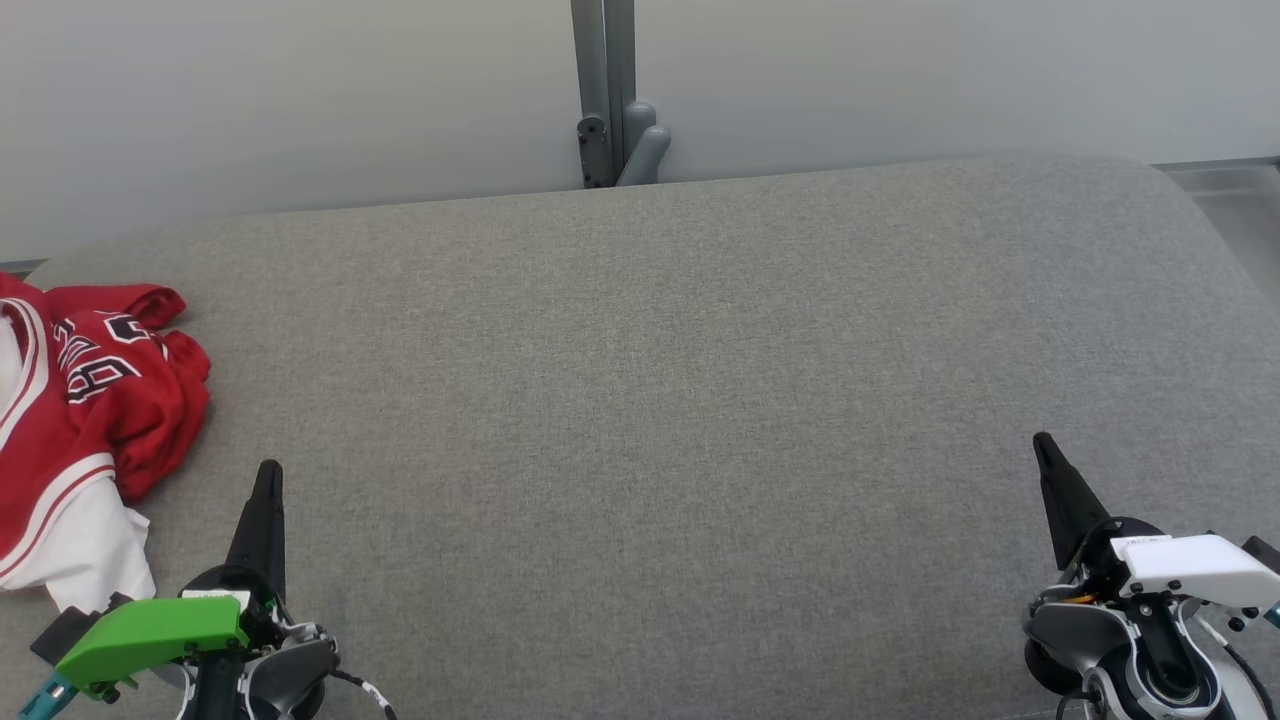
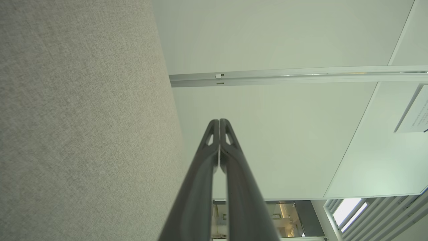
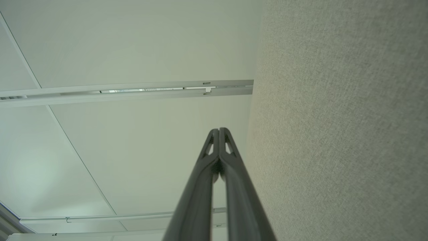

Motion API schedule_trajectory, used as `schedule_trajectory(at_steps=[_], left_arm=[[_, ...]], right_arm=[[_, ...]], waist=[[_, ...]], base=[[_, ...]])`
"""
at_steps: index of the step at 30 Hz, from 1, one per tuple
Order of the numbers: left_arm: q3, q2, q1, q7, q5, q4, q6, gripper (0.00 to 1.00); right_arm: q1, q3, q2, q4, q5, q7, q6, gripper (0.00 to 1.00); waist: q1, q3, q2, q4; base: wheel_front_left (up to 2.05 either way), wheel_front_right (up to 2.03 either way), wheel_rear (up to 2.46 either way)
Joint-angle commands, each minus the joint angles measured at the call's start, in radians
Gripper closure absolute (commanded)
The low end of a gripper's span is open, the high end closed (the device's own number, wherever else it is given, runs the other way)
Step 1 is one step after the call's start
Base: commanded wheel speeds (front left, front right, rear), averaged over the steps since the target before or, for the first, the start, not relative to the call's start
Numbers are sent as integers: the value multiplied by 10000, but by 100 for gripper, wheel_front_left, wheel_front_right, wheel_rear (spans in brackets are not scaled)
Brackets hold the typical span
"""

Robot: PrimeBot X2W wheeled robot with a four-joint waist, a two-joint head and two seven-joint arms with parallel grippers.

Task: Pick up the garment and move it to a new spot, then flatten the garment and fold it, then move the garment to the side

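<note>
Grey cushion (image 1: pixel 700 400) bears one red garment (image 1: pixel 120 400); left claw (image 1: pixel 268 478), right claw (image 1: pixel 1044 450) both closed.

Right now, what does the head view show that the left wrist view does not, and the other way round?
Head view: the red and white garment, crumpled at the surface's left side, and the right pincer, shut. Left wrist view: a paper notice on the pale wall and a bright slatted window. Shared: the left pincer, shut and empty, the grey fabric surface and that wall.
</note>
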Motion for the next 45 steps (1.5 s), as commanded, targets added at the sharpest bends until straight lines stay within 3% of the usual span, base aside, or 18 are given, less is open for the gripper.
schedule_trajectory(at_steps=[1,32,33,45], left_arm=[[36,72,-108,45,-10,-23,-44,100],[36,72,-109,45,-10,-23,-44,100],[-6,-6,11,-4,0,25,0,0],[-338,-5,291,-360,275,126,-1,0]], right_arm=[[-74,1,-45,11,59,22,4,100],[-75,1,-46,11,59,23,4,100],[14,-1,6,28,-2,-1,0,0],[287,250,64,42,-507,-458,-1,0]], waist=[[0,0,0,0],[0,0,0,0],[0,0,0,0],[0,1,0,39]], base=[[0,0,0],[0,0,0],[0,0,0],[0,0,0]])
